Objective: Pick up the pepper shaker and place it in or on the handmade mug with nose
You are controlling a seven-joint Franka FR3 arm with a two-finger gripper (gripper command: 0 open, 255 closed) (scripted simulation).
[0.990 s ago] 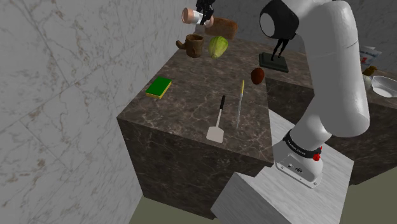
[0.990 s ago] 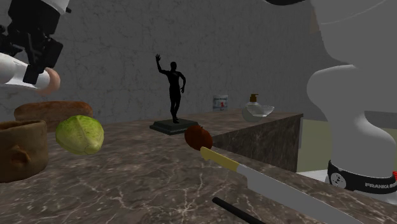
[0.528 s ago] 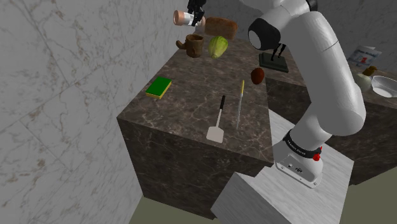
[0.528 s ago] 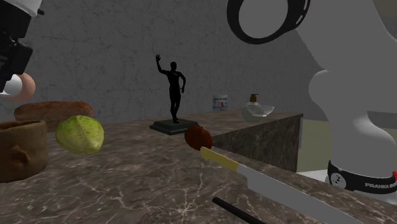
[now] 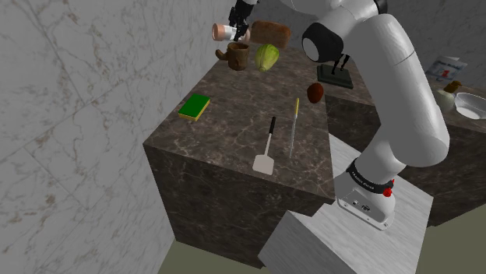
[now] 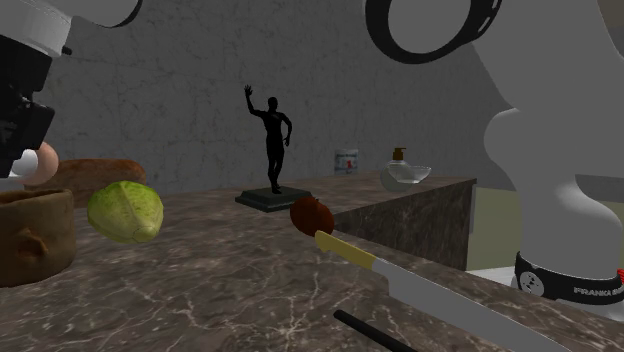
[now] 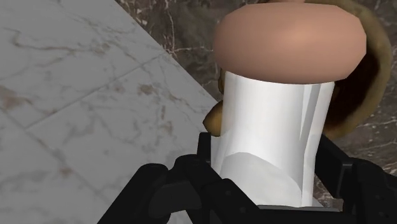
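Note:
The pepper shaker (image 5: 223, 31) is white with a pinkish-tan cap and lies tilted in my gripper (image 5: 237, 19), which is shut on it. It hangs just above the brown handmade mug (image 5: 237, 56) at the far corner of the dark marble counter. In the second exterior view the shaker (image 6: 36, 161) hovers over the mug (image 6: 32, 236) under the gripper (image 6: 18, 125). Looking along the gripper (image 7: 273, 188), the black fingers (image 7: 181, 188) clasp the shaker's white body (image 7: 273, 121), and the mug's rim (image 7: 376, 60) shows behind the cap.
Beside the mug sit a green cabbage (image 5: 267, 56) and a bread loaf (image 5: 270, 33). A green sponge (image 5: 195, 106), a spatula (image 5: 265, 152), a knife (image 5: 294, 124), a brown fruit (image 5: 315, 93) and a black statue (image 5: 335, 70) share the counter (image 5: 226, 132). A marble wall (image 5: 86, 117) borders the shoulder view's left.
The gripper has carried the shaker toward the shoulder view's left and then lowered it closer to the mug. Nothing on the counter has moved.

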